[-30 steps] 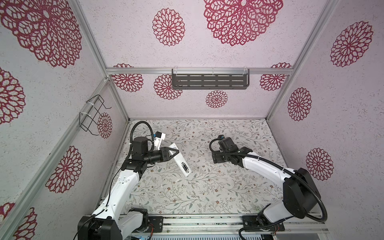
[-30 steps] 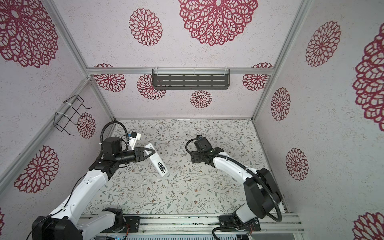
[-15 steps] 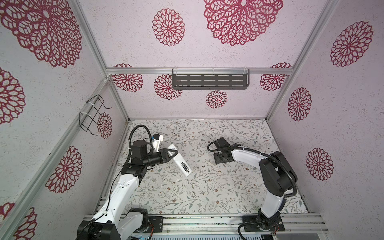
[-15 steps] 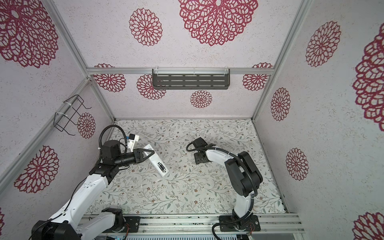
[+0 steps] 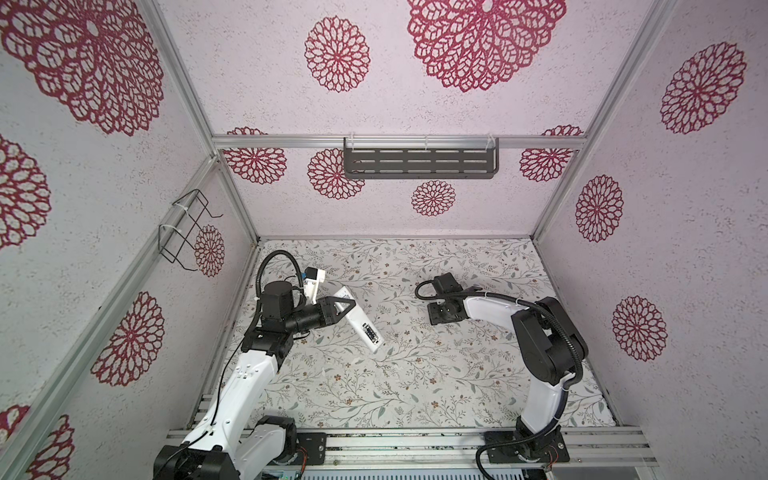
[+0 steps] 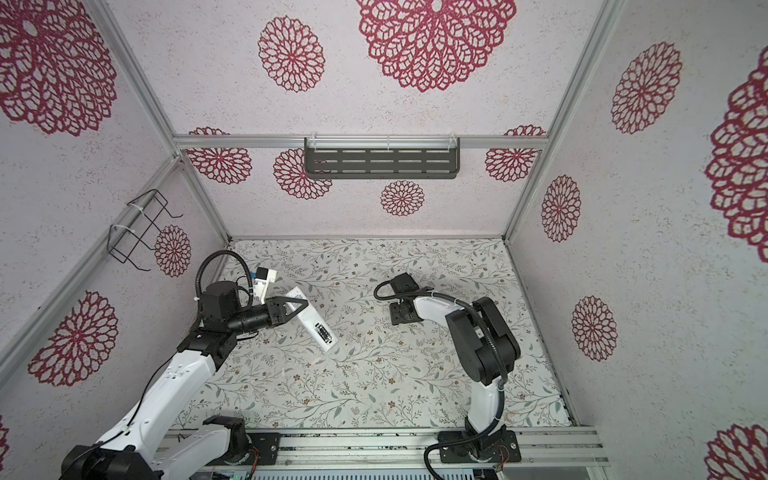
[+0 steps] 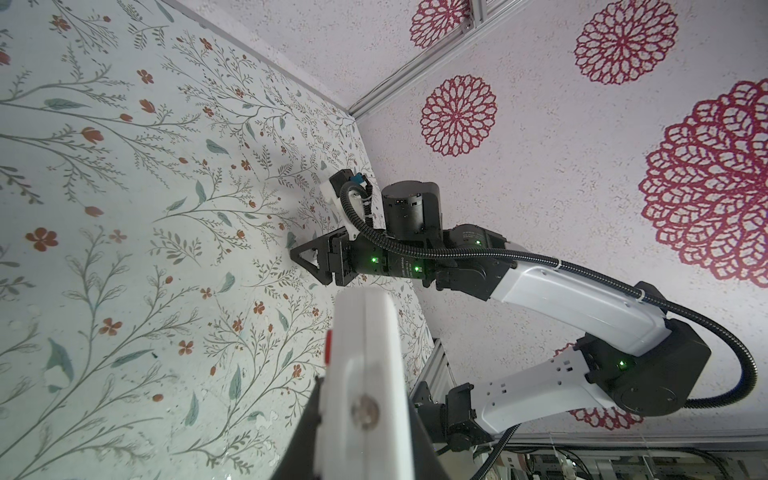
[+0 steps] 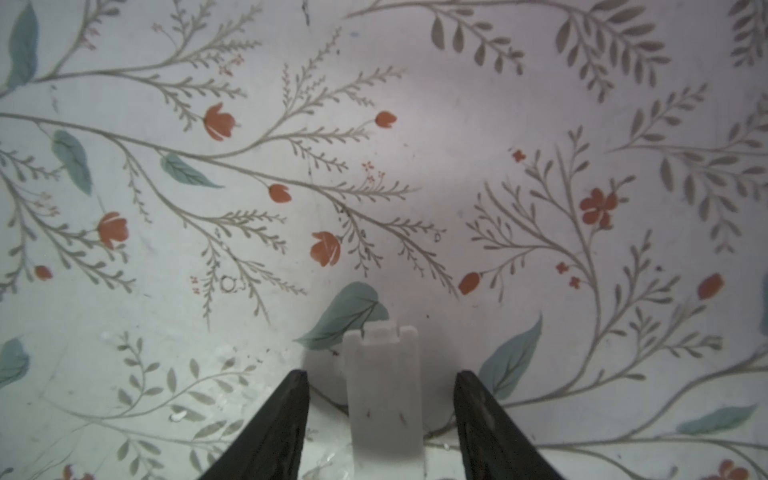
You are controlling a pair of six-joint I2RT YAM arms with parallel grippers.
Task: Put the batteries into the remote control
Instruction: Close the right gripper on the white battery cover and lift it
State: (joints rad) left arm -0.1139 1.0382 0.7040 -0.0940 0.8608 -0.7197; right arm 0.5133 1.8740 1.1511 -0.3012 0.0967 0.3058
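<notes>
I kept left gripper (image 5: 350, 306) clamped on remote control (image 5: 366, 329) | right gripper (image 8: 381, 376) lowered, jaws narrowing around white lid (image 8: 384, 399), probably battery cover, not gripped yet | refitting seemed next.

So the table (image 5: 415, 374) has a pale cover printed with leafy twigs and tiny red flowers. The walls are speckled white with big red doily-type flowers (image 5: 336, 54). A dark slotted shelf (image 5: 419, 164) hangs on the far wall, and a black wire rack (image 5: 185, 230) is zip-tied to the left wall. An aluminium rail (image 5: 415, 449) runs along the near edge.
</notes>
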